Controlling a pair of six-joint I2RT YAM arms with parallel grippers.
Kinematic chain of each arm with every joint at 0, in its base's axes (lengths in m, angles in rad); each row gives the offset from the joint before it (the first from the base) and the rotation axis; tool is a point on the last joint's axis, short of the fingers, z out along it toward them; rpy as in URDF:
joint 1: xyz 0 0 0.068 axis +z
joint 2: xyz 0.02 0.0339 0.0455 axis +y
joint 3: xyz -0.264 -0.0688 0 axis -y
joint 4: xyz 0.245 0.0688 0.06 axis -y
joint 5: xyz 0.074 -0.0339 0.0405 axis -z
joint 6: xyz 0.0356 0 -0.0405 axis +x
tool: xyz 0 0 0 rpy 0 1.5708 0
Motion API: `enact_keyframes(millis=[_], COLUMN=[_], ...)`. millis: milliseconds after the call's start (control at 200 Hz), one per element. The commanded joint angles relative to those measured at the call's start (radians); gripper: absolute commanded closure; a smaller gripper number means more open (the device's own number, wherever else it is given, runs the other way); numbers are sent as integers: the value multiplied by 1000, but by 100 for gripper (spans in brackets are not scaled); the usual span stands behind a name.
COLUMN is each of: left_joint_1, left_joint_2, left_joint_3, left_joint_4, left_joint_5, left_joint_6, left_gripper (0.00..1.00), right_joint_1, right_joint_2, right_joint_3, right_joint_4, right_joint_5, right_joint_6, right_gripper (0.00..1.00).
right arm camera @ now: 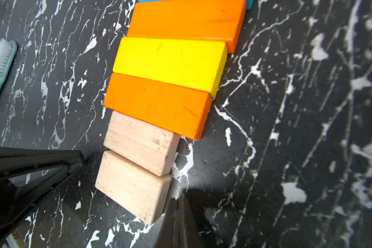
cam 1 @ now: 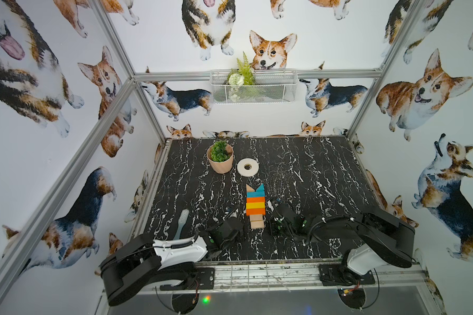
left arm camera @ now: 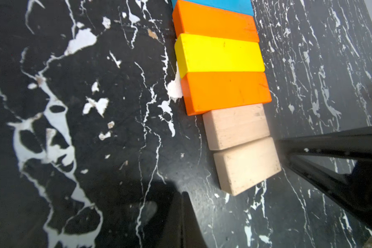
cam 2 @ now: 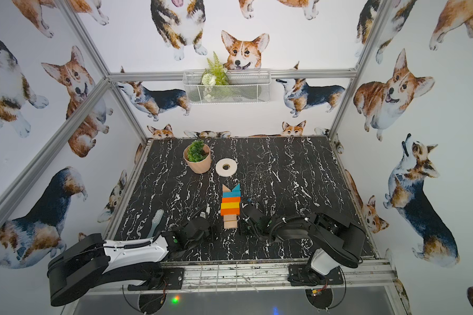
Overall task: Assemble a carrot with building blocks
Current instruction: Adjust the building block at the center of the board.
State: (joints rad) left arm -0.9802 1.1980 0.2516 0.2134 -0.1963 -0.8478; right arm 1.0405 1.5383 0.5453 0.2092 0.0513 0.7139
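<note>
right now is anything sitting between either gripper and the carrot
Nothing visible. The left gripper and right gripper, both shut, flank the narrow plain-wood end of the carrot with only bare tabletop between. The brush, potted plant and tape roll lie clear of both.

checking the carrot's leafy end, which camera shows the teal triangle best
The top views: the teal triangle sits whole beside the wood triangle at the far end of the carrot. Both wrist views stop at the teal bar, so they miss it.
</note>
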Motion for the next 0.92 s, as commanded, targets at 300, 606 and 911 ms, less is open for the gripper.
enact_keyframes(millis=[300, 606, 911], left_joint_1=[3, 3, 4], left_joint_2=[-2, 4, 12], left_joint_3=[1, 2, 10], left_joint_4=[-42, -39, -39], left_joint_5=[-3, -1, 1], left_joint_6=[1, 1, 4], left_gripper=[100, 100, 100], right_joint_1=[1, 1, 1], right_joint_2=[7, 13, 19], right_joint_3=[-4, -4, -1], right_joint_4=[-58, -48, -39], right_joint_5=[-17, -22, -26], right_joint_6=[14, 18, 22], right_gripper=[100, 100, 100])
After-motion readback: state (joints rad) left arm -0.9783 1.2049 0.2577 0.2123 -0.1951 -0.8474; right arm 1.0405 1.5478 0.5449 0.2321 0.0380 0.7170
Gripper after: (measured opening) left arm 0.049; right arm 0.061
